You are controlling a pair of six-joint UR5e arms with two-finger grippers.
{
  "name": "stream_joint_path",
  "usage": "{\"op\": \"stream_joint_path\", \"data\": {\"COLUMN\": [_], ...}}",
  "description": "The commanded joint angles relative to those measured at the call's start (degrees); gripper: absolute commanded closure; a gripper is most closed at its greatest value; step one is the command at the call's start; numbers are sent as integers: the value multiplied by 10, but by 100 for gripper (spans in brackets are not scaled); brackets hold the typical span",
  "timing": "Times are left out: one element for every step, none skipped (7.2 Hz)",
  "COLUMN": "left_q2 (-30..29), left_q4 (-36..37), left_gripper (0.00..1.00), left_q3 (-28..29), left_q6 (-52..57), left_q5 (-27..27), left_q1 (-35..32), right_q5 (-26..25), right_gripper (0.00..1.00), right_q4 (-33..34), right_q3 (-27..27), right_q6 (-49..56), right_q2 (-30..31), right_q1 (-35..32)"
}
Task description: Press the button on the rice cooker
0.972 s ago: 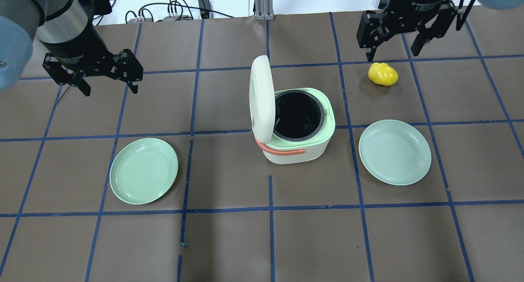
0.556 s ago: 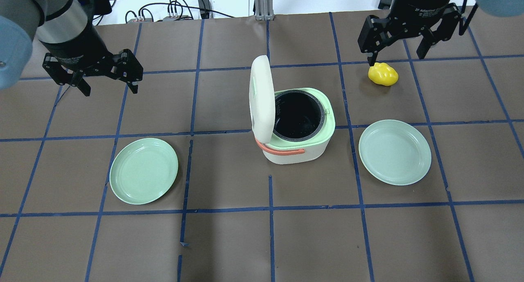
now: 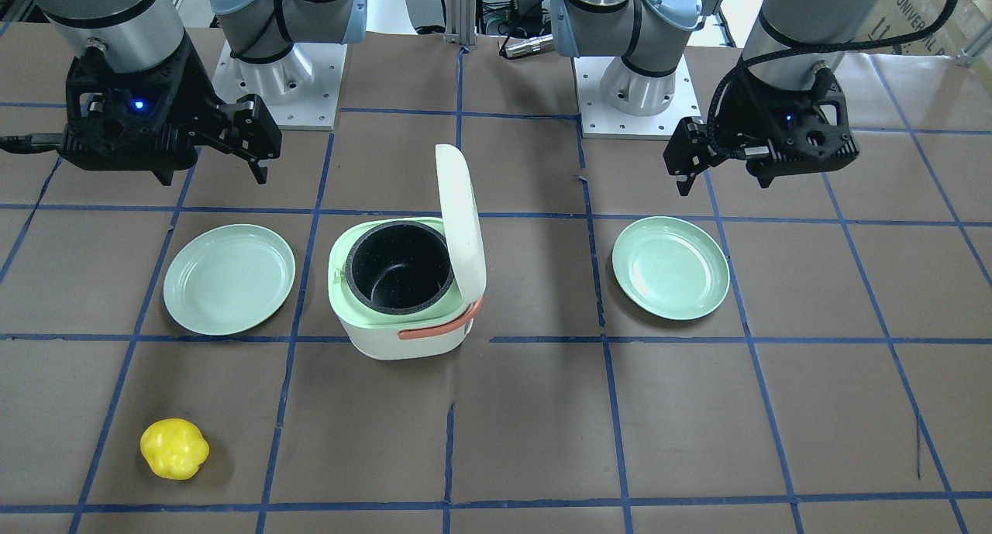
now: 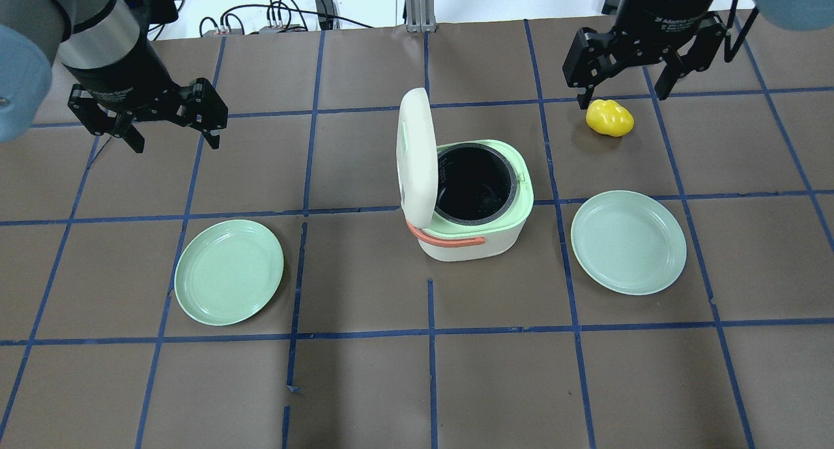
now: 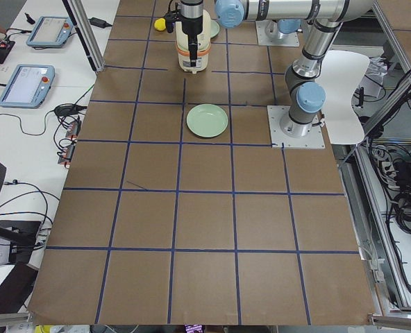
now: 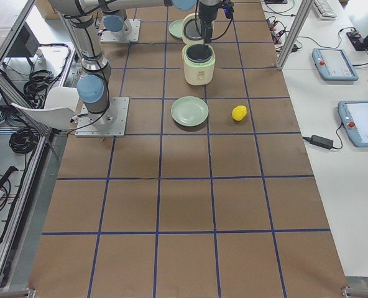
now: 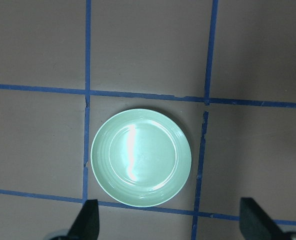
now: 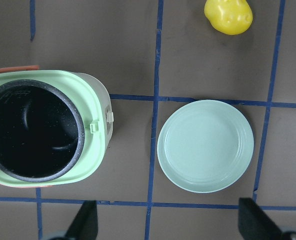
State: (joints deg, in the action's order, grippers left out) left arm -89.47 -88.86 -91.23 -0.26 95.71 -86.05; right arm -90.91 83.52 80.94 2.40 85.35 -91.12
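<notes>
The white and green rice cooker (image 4: 479, 239) stands mid-table with its lid (image 4: 417, 156) raised upright and its black pot empty. It also shows in the front view (image 3: 395, 342) and the right wrist view (image 8: 95, 100). A small white latch button (image 8: 109, 116) sits on its rim, on the side toward the right plate. My left gripper (image 4: 174, 143) is open and empty, high over the far left, well away from the cooker. My right gripper (image 4: 619, 97) is open and empty, high over the far right, off to one side of a yellow toy pepper (image 4: 610, 118).
A green plate (image 4: 229, 272) lies left of the cooker, under the left wrist camera (image 7: 140, 157). A second green plate (image 4: 628, 242) lies to the cooker's right (image 8: 205, 146). The brown table has blue tape lines. Cables lie past the far edge.
My right gripper has shifted slightly, staying open. The left arm, the cooker and its raised lid have not moved.
</notes>
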Motion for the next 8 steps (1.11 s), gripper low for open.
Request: {"op": "stream_joint_path", "data": {"left_q2": [0,0,0,0,0,0,0,0], "left_q4": [0,0,0,0,0,0,0,-1], "left_gripper": [0,0,0,0,0,0,0,0], "left_q3": [0,0,0,0,0,0,0,0], "left_q6": [0,0,0,0,0,0,0,0], "left_q5": [0,0,0,0,0,0,0,0], "left_q1": [0,0,0,0,0,0,0,0], "right_q5": [14,14,14,15,15,15,16,16], "right_gripper": [0,0,0,0,0,0,0,0], "right_q4": [-18,-19,-19,-17,-15,-11,-9,-8], "right_q3": [1,4,5,14,23,35,43,43], "right_q6": [-7,-7,-7,-7,-7,-7,-7,-6], "right_q2": [5,6,10,13,23,27,29,31], "right_q1": [0,-1,-1,-1,-1,-1,-1,0]}}
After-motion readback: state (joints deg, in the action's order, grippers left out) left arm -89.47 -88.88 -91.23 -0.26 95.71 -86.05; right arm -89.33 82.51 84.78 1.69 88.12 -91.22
